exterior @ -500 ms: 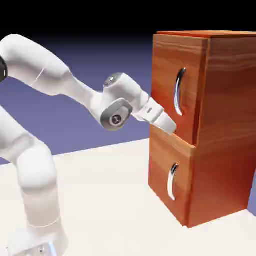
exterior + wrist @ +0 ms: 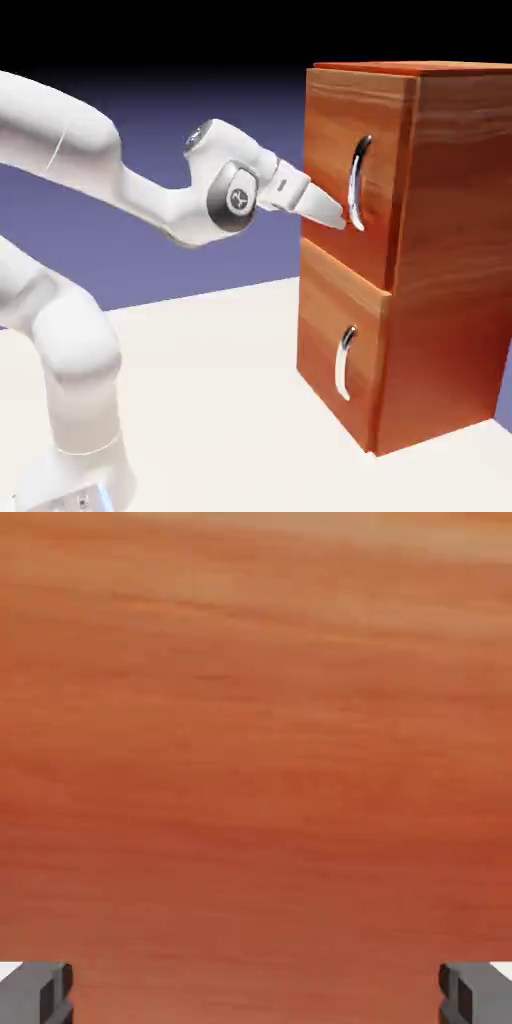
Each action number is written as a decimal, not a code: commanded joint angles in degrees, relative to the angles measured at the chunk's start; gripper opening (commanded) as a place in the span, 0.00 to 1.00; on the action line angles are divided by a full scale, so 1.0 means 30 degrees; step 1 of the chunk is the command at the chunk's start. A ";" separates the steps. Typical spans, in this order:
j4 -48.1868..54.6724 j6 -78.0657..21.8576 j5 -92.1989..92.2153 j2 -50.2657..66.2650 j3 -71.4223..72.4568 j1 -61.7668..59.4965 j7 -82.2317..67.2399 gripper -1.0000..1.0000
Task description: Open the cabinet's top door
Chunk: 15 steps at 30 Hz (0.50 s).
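The cabinet (image 2: 450, 250) is a tall reddish-brown wood box at the exterior view's right. Its top door (image 2: 330, 150) is shut and carries a vertical curved silver handle (image 2: 355, 180). My gripper (image 2: 335, 212) sits against the door's face at the handle's lower end, just left of it. In the hand view the two grey fingertips (image 2: 40, 992) stand far apart at the bottom corners, so my gripper (image 2: 256, 994) is open with nothing between them. The top door's wood (image 2: 256, 742) fills that view, and the handle does not show there.
Below the top door is a smaller lower door (image 2: 325, 345) with its own silver handle (image 2: 345, 362). The cabinet stands on a white table (image 2: 220, 400). My arm's base column (image 2: 80, 400) rises at the lower left.
The hand has risen from the seam between the two doors to the lower end of the top door's handle, and moved slightly left. The elbow has sunk back to the left.
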 commanded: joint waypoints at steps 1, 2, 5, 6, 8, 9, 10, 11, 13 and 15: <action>0.0069 -0.0019 -0.0832 -0.0149 -0.0228 0.0174 0.0654 0.50; 0.0137 -0.0038 -0.1663 -0.0298 -0.0455 0.0348 0.1307 0.50; 0.0343 -0.0096 -0.4155 -0.0745 -0.1138 0.0869 0.3265 0.50; 0.0412 -0.0115 -0.4986 -0.0894 -0.1365 0.1043 0.3918 0.50; 0.0549 -0.0153 -0.6647 -0.1192 -0.1820 0.1390 0.5224 0.50; 0.0618 -0.0172 -0.7478 -0.1341 -0.2047 0.1564 0.5876 0.50; 0.0686 -0.0192 -0.8309 -0.1490 -0.2275 0.1737 0.6529 0.50; 0.0755 -0.0211 -0.9139 -0.1639 -0.2502 0.1911 0.7182 0.50; 0.0892 -0.0249 -1.0801 -0.1937 -0.2957 0.2258 0.8488 0.50; 0.1029 -0.0287 -1.2462 -0.2235 -0.3412 0.2606 0.9793 0.50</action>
